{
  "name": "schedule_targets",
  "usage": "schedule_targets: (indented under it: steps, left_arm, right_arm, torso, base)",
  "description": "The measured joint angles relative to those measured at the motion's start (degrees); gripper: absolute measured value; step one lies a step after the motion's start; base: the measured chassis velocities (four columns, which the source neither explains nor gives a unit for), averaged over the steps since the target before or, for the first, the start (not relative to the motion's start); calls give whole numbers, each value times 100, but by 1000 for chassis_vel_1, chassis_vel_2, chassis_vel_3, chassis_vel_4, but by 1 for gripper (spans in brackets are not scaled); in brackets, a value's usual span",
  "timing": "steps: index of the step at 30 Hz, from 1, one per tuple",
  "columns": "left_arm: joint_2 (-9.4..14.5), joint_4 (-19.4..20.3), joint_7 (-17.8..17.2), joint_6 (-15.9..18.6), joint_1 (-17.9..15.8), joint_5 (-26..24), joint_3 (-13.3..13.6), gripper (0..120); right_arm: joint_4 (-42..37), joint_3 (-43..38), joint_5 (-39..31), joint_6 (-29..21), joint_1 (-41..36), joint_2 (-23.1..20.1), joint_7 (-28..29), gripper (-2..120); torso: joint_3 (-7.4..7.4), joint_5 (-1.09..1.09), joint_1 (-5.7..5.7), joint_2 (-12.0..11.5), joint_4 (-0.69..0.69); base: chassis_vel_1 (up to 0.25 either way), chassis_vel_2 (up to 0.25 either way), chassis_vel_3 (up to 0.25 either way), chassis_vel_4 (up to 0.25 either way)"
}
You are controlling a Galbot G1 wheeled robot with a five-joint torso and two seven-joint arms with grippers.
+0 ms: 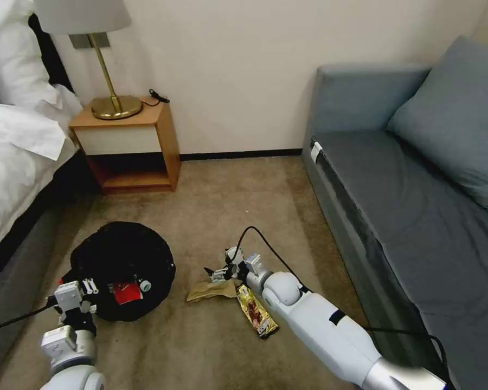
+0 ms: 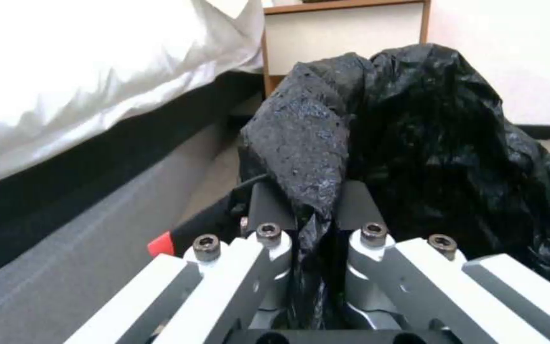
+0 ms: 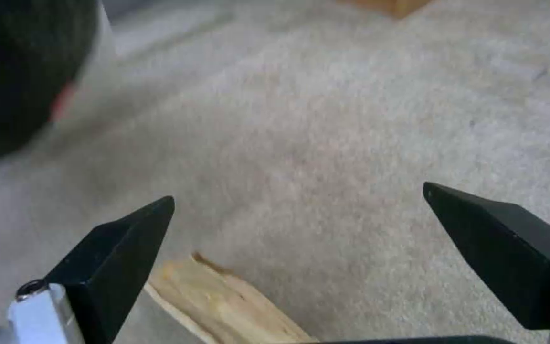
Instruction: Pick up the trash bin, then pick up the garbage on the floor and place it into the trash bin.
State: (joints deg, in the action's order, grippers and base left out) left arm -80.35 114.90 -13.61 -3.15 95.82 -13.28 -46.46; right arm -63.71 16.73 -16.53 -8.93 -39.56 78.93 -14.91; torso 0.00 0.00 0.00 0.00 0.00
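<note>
The round black mesh trash bin lined with a crinkly black plastic bag (image 1: 122, 260) is seen on the beige carpet (image 1: 228, 195), its rim and bag pinched at nine o'clock between the closed fingers of the left gripper (image 2: 316, 200). A crumpled tan paper (image 1: 211, 291) and a gold-brown snack wrapper (image 1: 256, 311) are found at the bin's three o'clock, where the right gripper (image 3: 297, 210) is held low over the paper with fingers spread apart.

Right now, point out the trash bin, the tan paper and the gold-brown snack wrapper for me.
trash bin (image 1: 127, 249): head view, on the black bag over its top.
tan paper (image 1: 211, 291): head view, on the middle of the crumpled sheet.
gold-brown snack wrapper (image 1: 256, 312): head view, on its printed face.
</note>
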Motion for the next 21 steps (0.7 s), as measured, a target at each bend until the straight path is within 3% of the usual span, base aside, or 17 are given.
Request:
schedule_targets:
  steps: [12, 21]
  left_arm:
    - [116, 80, -15, 76, 75, -105, -191, 6]
    - [149, 188, -27, 156, 125, -140, -237, 6]
  right_arm:
    - [1825, 53, 1768, 225, 678, 765, -664, 100]
    - [2565, -26, 2337, 463, 809, 1076, -772, 100]
  torso:
    - [0, 0, 0, 0, 0]
    - [0, 0, 0, 0, 0]
  base:
    - [0, 0, 0, 0]
    - [0, 0, 0, 0]
